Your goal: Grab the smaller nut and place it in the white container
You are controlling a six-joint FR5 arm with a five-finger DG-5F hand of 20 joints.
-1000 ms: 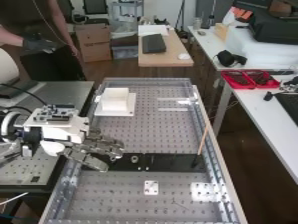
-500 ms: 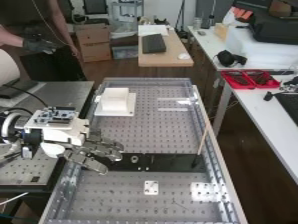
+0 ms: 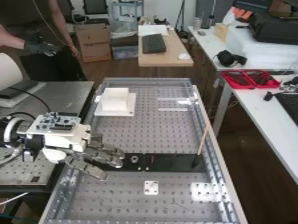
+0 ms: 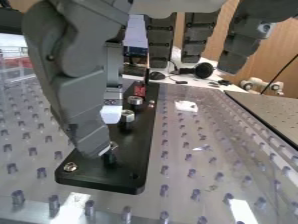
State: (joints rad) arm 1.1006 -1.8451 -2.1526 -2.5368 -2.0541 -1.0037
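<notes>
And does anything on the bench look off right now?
One thing: the thin stick stands aslant at the end of the black plate away from the robot hand. Could be intentional, can't tell. I see nothing spilled or damaged; the white container looks level.

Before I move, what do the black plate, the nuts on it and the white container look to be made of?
Black plate: probably plastic, perhaps coated metal; smooth with a soft sheen.
Nuts: metal, likely steel; silvery with bright highlights.
White container: probably matte plastic; even white, without glints.
</notes>
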